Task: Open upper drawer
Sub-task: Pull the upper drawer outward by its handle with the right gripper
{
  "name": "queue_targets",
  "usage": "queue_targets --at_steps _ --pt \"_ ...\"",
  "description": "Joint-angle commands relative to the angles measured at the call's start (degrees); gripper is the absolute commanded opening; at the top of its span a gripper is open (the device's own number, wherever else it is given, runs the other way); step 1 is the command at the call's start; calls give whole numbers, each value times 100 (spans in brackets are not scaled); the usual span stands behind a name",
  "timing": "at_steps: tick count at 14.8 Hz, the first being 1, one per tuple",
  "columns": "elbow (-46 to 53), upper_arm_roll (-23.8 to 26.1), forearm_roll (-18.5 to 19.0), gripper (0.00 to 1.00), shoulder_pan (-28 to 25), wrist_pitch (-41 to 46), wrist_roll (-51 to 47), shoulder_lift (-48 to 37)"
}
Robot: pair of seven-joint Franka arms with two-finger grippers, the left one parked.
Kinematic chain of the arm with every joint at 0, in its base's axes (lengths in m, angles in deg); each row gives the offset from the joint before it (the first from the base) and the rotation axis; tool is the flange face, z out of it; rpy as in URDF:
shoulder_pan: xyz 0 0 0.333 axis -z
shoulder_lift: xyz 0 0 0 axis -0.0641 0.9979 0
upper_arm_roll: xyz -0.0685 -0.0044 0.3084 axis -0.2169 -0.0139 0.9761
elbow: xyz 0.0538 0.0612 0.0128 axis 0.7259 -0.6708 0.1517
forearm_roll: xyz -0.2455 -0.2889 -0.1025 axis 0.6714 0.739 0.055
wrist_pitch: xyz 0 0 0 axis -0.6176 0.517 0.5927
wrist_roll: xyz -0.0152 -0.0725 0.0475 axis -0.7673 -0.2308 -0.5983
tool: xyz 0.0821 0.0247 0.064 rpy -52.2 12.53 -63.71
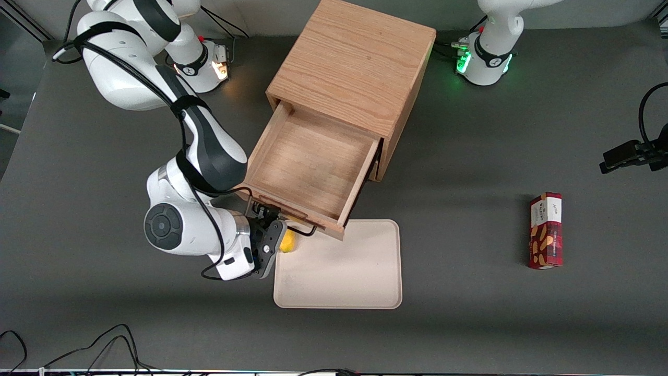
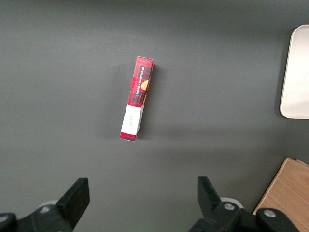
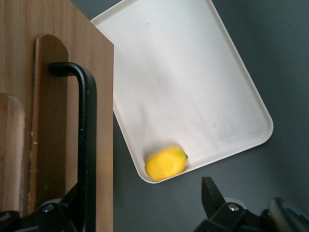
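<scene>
The upper drawer [image 1: 313, 162] of the oak cabinet [image 1: 355, 57] stands pulled far out, its empty wooden floor showing. Its front panel [image 3: 99, 72] overhangs the edge of a white tray. The black wire handle [image 1: 300, 228] [image 3: 87, 145] runs along that front. My right gripper [image 1: 269, 230] [image 3: 142, 203] hangs open just in front of the drawer, at the handle's end nearest the working arm. One finger [image 3: 72, 205] lies against the handle bar and the other finger [image 3: 212, 193] stands well apart over bare table. Nothing is clamped between them.
A white tray [image 1: 339, 266] [image 3: 193, 87] lies on the table in front of the drawer. A yellow fruit [image 1: 287, 241] [image 3: 166, 163] sits in its corner beside my gripper. A red snack box [image 1: 546, 230] [image 2: 137, 96] lies toward the parked arm's end.
</scene>
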Motion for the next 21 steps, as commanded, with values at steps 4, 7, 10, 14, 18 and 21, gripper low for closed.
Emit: queue_targets --at_steps 4,7,10,14,18,21 --pt "297 28 94 100 -24 -149 69 179" --pt "297 28 94 100 -24 -263 51 179" --pt "314 -42 94 100 -24 -342 51 179" --pt "376 -113 94 100 -24 -413 51 179" --pt "376 -95 68 100 20 -133 42 13" --pt "376 -60 59 100 20 288 16 -286"
